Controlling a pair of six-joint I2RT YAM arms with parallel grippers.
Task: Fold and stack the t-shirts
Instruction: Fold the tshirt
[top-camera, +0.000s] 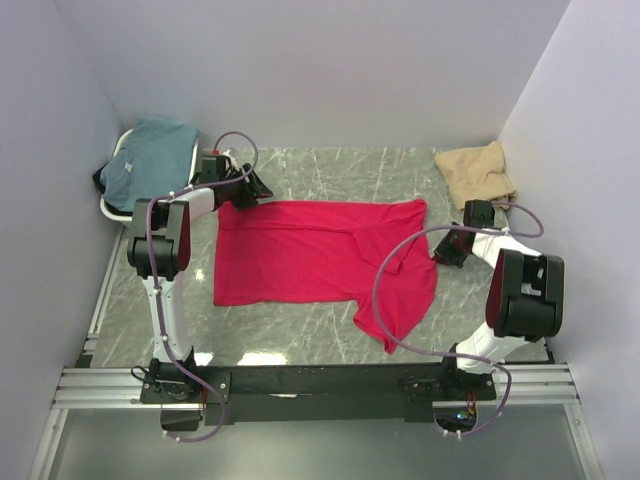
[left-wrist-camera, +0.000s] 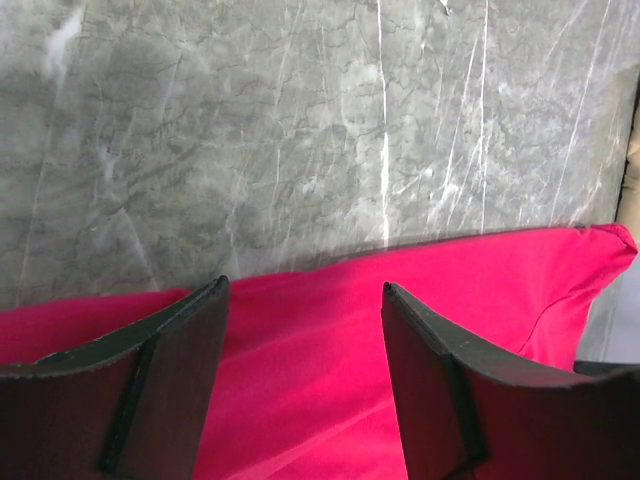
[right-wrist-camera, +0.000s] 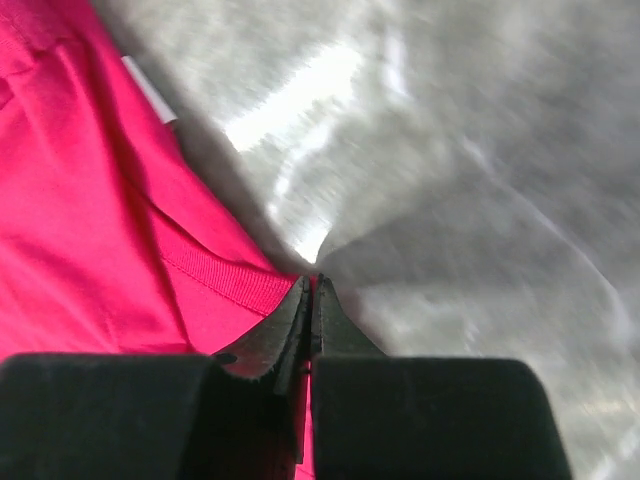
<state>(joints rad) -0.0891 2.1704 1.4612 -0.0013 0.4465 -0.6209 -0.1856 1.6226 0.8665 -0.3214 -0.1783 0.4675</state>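
Observation:
The red t-shirt (top-camera: 320, 262) lies spread across the middle of the marble table, its right part folded and hanging toward the front. My left gripper (top-camera: 250, 190) is open just above the shirt's back left corner; the red cloth (left-wrist-camera: 330, 340) shows between its fingers. My right gripper (top-camera: 447, 247) is shut on the red shirt's right edge (right-wrist-camera: 225, 280), pinching the cloth by the ribbed collar. The tan t-shirt (top-camera: 477, 172) lies folded at the back right. The teal t-shirt (top-camera: 148, 155) lies over the white basket (top-camera: 112, 206) at the back left.
White walls close in the table on the left, back and right. The marble tabletop (top-camera: 330, 170) shows behind the red shirt. A metal rail (top-camera: 320, 385) holding both arm bases runs along the front edge.

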